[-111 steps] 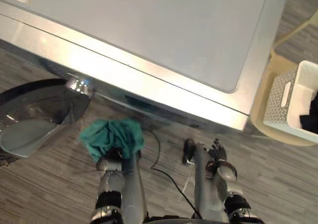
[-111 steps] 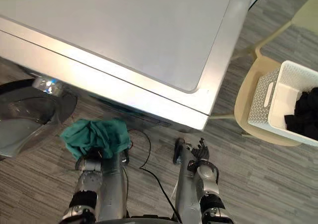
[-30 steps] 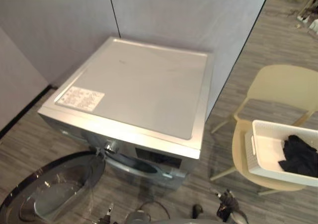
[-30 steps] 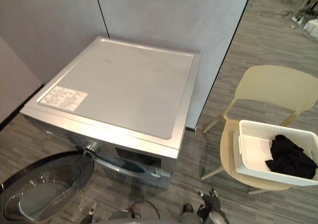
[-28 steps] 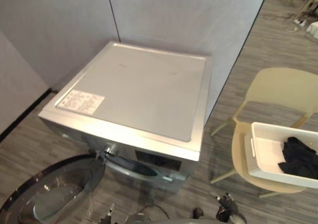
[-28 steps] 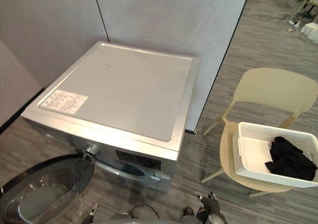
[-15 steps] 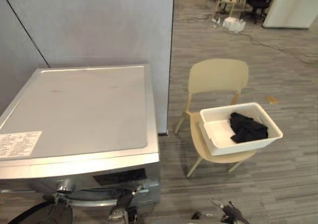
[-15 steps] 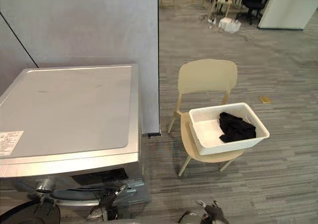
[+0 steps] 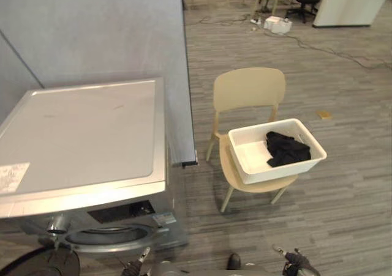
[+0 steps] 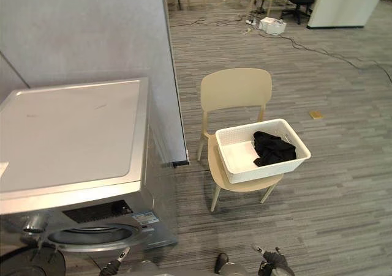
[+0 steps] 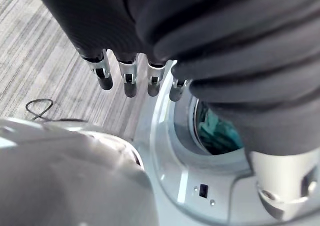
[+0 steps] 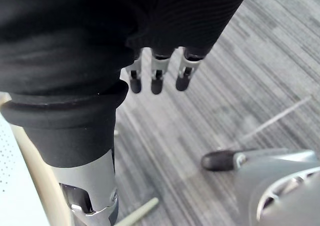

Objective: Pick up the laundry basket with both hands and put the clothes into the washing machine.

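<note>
A white laundry basket [image 9: 278,172] rests on the seat of a beige chair [image 9: 248,89], with a black garment [image 9: 283,149] lying in it. To its left stands the silver washing machine [image 9: 79,135], its round drum opening [image 9: 107,234] facing me and its door [image 9: 37,265] swung open low on the left. Inside the drum lies a teal cloth [image 11: 217,133]. My left hand [image 11: 127,78] hangs in front of the drum, fingers straight, holding nothing. My right hand [image 12: 157,78] hangs over the floor near the chair, also open and empty.
A grey partition wall [image 9: 92,25] stands behind the washer. Striped grey floor [image 9: 343,215] spreads around the chair. More chairs and a white box [image 9: 275,24] with cables sit far back.
The camera has lifted and turned right, so the chair and basket now sit near the middle. The teal cloth that my left hand held earlier now lies in the drum.
</note>
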Robot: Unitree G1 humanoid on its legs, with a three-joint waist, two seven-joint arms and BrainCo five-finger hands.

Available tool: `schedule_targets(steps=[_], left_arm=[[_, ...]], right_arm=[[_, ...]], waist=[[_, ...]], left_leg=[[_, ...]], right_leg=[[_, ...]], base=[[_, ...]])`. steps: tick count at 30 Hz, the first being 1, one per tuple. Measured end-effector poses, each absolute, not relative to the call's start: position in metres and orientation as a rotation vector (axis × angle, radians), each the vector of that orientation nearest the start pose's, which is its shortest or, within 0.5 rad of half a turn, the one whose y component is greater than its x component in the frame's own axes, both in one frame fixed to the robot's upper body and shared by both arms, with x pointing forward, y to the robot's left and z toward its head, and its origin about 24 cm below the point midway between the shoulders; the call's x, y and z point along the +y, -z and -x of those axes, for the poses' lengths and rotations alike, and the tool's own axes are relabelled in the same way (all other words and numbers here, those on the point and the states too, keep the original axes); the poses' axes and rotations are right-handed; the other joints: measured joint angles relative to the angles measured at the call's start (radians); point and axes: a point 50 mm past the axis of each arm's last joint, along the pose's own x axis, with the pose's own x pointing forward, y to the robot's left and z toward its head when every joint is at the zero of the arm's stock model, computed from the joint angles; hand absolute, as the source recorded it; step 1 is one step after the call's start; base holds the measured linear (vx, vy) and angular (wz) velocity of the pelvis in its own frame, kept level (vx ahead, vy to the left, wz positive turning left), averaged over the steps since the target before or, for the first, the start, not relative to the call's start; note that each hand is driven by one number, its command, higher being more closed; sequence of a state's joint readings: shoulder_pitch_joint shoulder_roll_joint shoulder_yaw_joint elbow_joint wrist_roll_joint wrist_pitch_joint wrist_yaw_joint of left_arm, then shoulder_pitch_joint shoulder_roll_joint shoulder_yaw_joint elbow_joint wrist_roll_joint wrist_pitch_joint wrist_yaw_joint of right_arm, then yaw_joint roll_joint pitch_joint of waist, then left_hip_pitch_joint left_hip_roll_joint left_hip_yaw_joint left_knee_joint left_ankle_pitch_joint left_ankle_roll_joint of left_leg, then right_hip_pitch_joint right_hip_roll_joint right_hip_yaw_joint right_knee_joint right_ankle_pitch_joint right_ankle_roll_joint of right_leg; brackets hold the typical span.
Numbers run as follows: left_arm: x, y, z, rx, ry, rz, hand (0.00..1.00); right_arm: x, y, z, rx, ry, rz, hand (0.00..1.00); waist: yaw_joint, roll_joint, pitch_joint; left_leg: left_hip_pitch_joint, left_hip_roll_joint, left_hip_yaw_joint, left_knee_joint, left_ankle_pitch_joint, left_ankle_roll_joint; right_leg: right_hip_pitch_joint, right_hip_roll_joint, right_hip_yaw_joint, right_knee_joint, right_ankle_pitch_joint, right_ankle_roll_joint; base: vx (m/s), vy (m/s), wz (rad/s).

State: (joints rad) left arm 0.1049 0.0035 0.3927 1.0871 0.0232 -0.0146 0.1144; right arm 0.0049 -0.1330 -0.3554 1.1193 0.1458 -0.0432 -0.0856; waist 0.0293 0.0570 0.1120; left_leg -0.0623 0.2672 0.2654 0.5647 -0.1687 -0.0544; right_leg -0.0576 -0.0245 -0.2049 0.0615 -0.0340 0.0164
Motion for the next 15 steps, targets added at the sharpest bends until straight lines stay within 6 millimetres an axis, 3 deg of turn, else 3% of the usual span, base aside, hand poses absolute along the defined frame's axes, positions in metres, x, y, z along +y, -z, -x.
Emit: schedule_targets(steps=[2,4,6,9,11,12,13,15], left_arm=[[0.199,0.168,-0.065,1.171,-0.477,0.129,0.00],[0.195,0.168,-0.070,1.156,-0.470,0.145,0.00],[0.196,0.166,-0.077,1.127,-0.475,0.151,0.00],[0.192,0.167,-0.074,1.133,-0.480,0.168,0.00],[0.190,0.166,-0.082,1.119,-0.463,0.168,0.00],[0.192,0.164,-0.089,1.101,-0.455,0.163,0.00],[0.194,0.163,-0.091,1.104,-0.476,0.162,0.00],[0.201,0.163,-0.090,1.103,-0.506,0.175,0.00]], right_arm=[[-0.243,0.151,-0.108,1.022,0.527,-0.143,0.00],[-0.231,0.154,-0.108,1.037,0.500,-0.149,0.00],[-0.220,0.158,-0.105,1.060,0.469,-0.157,0.00],[-0.211,0.158,-0.108,1.056,0.397,-0.127,0.00],[-0.205,0.156,-0.107,1.029,0.366,-0.119,0.00],[-0.204,0.155,-0.110,1.010,0.356,-0.121,0.00],[-0.198,0.154,-0.114,0.989,0.341,-0.138,0.00],[-0.203,0.152,-0.116,0.963,0.386,-0.172,0.00]], waist=[[0.017,0.015,-0.005],[0.033,0.025,-0.007],[0.043,0.007,0.001],[0.042,0.015,0.001],[0.028,0.012,-0.012],[0.033,-0.011,-0.012],[0.040,-0.036,0.000],[0.030,-0.045,0.026]], left_leg=[[0.011,-0.119,-0.071,-0.115,-0.049,-0.011],[0.056,-0.194,-0.178,-0.267,-0.130,0.017],[0.072,-0.240,-0.236,-0.284,-0.144,0.038],[0.138,-0.230,-0.181,-0.296,-0.148,0.044],[0.167,-0.227,-0.176,-0.316,-0.140,0.054],[0.164,-0.235,-0.155,-0.306,-0.139,0.056],[0.171,-0.241,-0.129,-0.291,-0.139,0.056],[0.206,-0.242,-0.146,-0.265,-0.139,0.055]], right_leg=[[0.005,0.022,0.055,-0.060,0.014,0.007],[0.003,0.049,0.103,-0.122,0.113,-0.001],[0.021,0.052,0.140,-0.161,0.149,0.010],[0.047,0.044,0.152,-0.126,0.167,-0.002],[-0.036,0.034,0.121,0.084,0.083,-0.008],[-0.147,0.012,0.127,0.308,0.015,0.015],[-0.261,-0.009,0.138,0.535,0.006,0.066],[-0.359,-0.044,0.151,0.795,0.024,0.103]], base=[[0.04,0.030,-1.06],[0.06,0.067,-0.86],[0.05,0.090,-0.49],[0.07,0.141,-0.38],[0.13,0.070,0.00],[0.15,0.010,-0.21],[0.11,-0.026,-0.22],[0.14,-0.092,0.38]])
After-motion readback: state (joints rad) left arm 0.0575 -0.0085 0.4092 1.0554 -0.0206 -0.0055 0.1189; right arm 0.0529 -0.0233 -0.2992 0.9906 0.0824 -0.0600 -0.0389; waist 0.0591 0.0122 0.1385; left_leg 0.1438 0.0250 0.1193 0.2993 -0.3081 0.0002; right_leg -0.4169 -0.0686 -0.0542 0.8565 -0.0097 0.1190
